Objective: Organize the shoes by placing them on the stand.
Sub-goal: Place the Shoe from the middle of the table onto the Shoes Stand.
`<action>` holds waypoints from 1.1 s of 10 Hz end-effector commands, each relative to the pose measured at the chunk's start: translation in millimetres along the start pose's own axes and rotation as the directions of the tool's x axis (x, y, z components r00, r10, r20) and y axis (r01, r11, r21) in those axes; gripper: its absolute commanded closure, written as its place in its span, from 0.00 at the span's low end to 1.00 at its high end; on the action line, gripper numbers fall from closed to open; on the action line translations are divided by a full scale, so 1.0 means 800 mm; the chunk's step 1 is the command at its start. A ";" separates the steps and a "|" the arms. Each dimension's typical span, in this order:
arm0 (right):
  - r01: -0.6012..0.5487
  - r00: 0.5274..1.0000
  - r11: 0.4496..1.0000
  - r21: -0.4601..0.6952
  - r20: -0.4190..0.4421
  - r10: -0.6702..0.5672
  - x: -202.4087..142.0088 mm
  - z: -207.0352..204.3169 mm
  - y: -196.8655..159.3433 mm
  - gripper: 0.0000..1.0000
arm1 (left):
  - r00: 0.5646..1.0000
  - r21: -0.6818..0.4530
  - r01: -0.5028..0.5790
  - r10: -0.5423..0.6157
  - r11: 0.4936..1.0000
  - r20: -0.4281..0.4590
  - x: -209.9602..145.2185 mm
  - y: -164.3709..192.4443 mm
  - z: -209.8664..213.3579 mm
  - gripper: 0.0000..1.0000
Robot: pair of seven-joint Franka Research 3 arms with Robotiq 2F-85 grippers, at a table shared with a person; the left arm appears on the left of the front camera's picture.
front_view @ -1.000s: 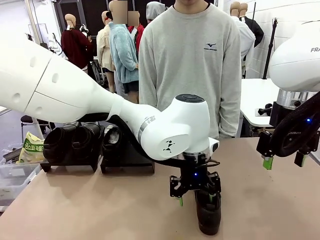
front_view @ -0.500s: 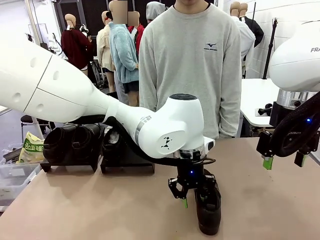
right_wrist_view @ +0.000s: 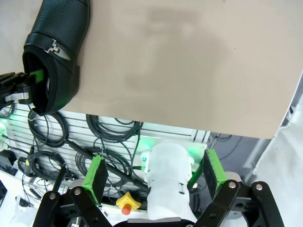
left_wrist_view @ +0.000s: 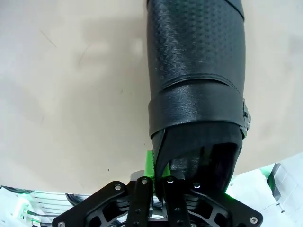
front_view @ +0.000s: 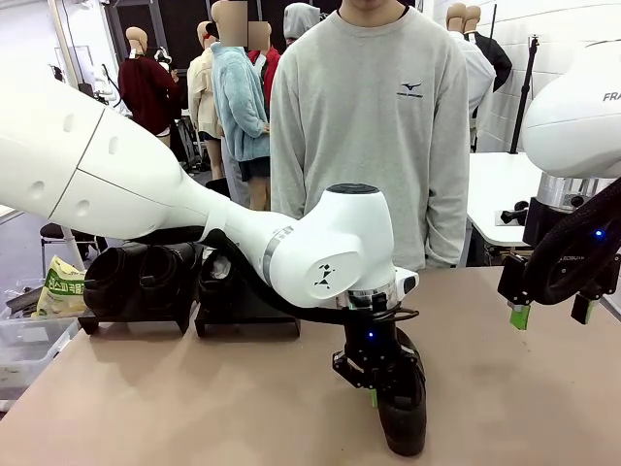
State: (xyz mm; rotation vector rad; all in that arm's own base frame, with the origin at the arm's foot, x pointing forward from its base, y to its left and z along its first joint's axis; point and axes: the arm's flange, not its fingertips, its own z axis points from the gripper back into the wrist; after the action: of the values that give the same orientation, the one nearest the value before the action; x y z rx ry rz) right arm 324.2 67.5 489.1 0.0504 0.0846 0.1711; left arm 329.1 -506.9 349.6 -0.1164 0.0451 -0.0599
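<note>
The left gripper [front_view: 375, 388], spread a second ago, now pinches the heel rim of the shoe [front_view: 403, 413] on the bench [front_view: 194, 408]. The left wrist view shows that rim [left_wrist_view: 158, 156] caught between its jaws. The right gripper [front_view: 551, 313] hangs spread above the bench.

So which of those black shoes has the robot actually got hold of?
The lone shoe on the bare table near the front edge. The left gripper is shut on the edge of its opening; the other shoes already sit on the stand.
</note>
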 end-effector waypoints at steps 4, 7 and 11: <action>0.002 1.000 1.000 -0.008 -0.007 -0.003 -0.001 0.003 0.000 0.00 | 1.000 -0.051 -0.017 0.016 0.999 -0.024 -0.008 0.012 0.020 1.00; 0.002 1.000 1.000 -0.008 -0.007 -0.003 -0.001 0.003 0.000 0.00 | 0.990 -0.137 0.072 -0.054 0.988 0.131 -0.054 0.021 0.101 1.00; 0.002 1.000 1.000 -0.008 -0.007 -0.003 -0.001 0.003 0.000 0.00 | 0.936 0.058 0.100 -0.114 0.993 0.334 -0.016 0.129 0.168 1.00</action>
State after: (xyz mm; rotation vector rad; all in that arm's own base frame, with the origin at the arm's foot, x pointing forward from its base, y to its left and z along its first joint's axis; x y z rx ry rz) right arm 324.0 67.3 489.4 0.0505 0.0837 0.1704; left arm 314.8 -420.1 466.0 -0.1293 -0.1981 -0.1552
